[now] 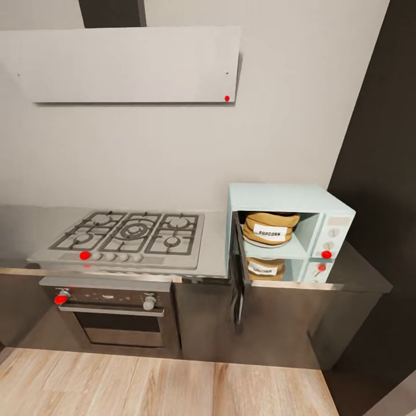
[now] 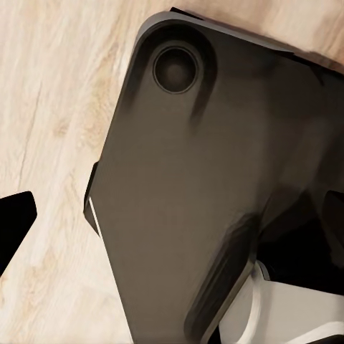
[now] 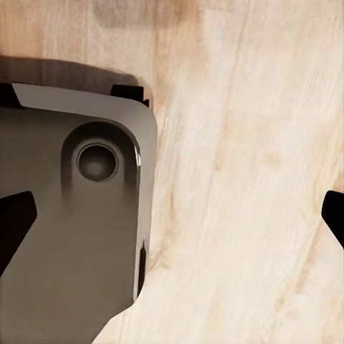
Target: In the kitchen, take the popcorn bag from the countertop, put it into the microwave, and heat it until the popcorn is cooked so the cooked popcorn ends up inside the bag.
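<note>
One countertop (image 1: 216, 254) spans mid-frame, carrying one five-burner hob (image 1: 130, 234) at left and one microwave (image 1: 286, 231) at right, door open. Two popcorn bags sit inside it. Both grippers' fingertips, spread apart, hold nothing above wooden floor (image 3: 244, 215).

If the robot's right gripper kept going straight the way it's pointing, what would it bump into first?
Probably the pale wooden plank floor. The right gripper points down at it, with the robot's dark grey base plate close alongside; depth is hard to judge.

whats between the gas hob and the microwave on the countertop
In the head view, a bare strip of countertop separates the gas hob from the microwave, whose open door swings out beside it.
</note>
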Motion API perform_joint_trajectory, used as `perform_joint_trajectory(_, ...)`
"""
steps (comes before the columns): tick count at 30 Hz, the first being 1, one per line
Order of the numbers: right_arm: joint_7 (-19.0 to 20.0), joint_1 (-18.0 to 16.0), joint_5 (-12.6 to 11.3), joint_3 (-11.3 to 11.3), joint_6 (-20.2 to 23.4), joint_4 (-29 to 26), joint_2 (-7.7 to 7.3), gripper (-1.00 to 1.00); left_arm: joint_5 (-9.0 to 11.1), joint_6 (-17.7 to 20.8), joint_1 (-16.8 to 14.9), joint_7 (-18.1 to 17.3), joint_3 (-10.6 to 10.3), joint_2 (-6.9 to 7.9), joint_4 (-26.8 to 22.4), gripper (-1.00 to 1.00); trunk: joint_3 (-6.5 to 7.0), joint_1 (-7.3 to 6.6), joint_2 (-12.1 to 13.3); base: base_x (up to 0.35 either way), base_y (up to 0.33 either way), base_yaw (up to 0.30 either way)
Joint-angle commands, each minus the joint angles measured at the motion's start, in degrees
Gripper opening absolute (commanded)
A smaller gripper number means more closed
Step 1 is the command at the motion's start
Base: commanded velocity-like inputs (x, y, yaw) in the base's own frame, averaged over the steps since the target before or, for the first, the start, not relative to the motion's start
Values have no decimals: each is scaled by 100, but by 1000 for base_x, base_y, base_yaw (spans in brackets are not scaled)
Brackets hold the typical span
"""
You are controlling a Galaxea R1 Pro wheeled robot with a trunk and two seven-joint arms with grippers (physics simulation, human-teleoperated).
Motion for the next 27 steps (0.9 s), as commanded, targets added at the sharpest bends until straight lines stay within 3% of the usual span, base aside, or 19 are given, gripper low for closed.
perform_joint_trajectory(1, 9, -7, 38, -49, -33, 18, -2, 100, 16, -15, -2, 15, 3, -2, -1, 100, -6, 0, -5, 0, 0, 0)
perform_joint_trajectory(6, -36, -6, 29, -49, -37, 18, -9, 100, 15, -15, -2, 15, 3, -2, -9, 100, -6, 0, -5, 0, -93, 0)
perform_joint_trajectory(27, -40, -8, 26, -49, -27, 18, -14, 100, 7, -11, -2, 15, 3, -2, -1, 100, -6, 0, -5, 0, -271, 0)
